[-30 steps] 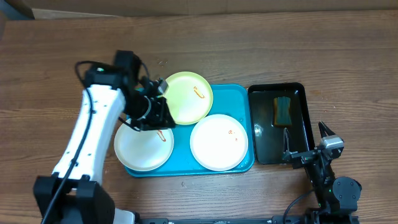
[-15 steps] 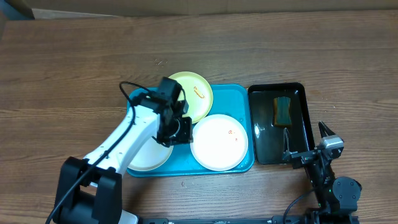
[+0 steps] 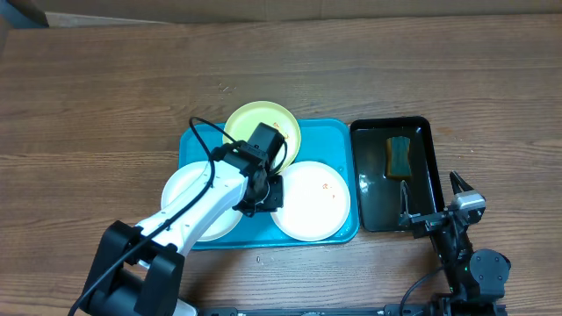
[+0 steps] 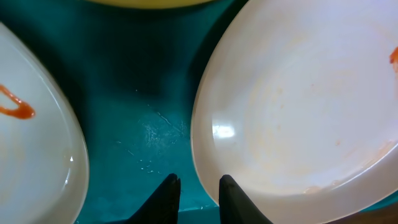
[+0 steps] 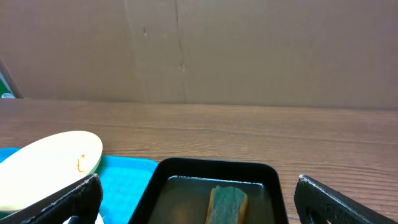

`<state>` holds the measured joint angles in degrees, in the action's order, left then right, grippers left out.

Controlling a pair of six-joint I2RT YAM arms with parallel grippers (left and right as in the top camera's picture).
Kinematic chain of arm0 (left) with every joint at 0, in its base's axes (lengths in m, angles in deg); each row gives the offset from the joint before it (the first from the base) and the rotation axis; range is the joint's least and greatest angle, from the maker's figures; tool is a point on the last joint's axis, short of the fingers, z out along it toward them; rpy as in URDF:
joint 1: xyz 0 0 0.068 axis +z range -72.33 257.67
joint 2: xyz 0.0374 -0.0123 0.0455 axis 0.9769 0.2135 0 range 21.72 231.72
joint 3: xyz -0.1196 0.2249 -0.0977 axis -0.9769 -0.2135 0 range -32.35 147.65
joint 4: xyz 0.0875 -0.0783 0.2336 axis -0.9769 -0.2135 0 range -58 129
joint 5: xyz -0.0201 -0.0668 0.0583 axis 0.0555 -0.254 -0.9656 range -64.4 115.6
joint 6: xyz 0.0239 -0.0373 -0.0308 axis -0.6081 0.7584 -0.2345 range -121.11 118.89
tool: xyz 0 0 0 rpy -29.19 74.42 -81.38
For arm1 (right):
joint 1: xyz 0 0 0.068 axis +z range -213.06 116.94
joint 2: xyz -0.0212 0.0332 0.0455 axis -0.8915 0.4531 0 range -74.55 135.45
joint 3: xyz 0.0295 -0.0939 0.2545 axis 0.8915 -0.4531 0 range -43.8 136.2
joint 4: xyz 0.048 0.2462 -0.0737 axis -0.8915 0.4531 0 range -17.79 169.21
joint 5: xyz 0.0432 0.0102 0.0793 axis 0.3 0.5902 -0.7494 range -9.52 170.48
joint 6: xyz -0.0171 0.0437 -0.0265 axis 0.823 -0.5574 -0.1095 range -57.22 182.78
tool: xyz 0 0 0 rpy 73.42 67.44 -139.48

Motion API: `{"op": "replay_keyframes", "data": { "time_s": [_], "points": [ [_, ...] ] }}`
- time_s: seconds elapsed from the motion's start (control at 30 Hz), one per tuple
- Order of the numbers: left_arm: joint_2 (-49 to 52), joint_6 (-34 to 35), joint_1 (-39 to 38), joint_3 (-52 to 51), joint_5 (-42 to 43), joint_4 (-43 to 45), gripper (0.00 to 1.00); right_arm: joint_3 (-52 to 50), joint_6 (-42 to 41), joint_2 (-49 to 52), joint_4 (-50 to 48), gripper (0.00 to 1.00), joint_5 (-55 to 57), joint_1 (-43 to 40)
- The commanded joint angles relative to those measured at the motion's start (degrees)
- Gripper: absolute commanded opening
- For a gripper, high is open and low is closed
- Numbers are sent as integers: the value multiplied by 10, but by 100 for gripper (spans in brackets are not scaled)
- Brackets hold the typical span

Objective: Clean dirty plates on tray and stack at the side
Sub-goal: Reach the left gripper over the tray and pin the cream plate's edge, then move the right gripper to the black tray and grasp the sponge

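Jaws of left gripper (image 4: pixel 199 180) narrowly straddle rim of white plate (image 4: pixel 298 106), grip unclear; right gripper (image 5: pixel 198 194) gapes empty.

A brown wooden table (image 3: pixel 395 70) fills the overhead view, its grain and plank seams running left to right, with darker streaks scattered across it; the light falls evenly on it, soft and without hard shadows. Along the far edge stands a plain tan cardboard wall (image 5: pixel 249 50), creased by a vertical fold and seen from above as a pale strip; a dark object (image 3: pixel 18 10) sits at the far left corner, too cut off to identify.
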<state>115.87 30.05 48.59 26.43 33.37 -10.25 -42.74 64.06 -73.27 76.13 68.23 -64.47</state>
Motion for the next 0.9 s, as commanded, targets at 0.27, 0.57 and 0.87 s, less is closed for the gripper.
{"op": "replay_keyframes", "data": {
  "time_s": [0.27,0.57,0.87],
  "points": [
    [3,19,-3,-23,-22,25,23,-6,0,-1,-6,100,-30,-2],
    [3,18,-3,-24,-22,28,22,59,-88,9,45,100,-31,-2],
    [27,10,1,-24,-6,38,22,315,-88,188,190,100,-13,-2]
  ]
}}
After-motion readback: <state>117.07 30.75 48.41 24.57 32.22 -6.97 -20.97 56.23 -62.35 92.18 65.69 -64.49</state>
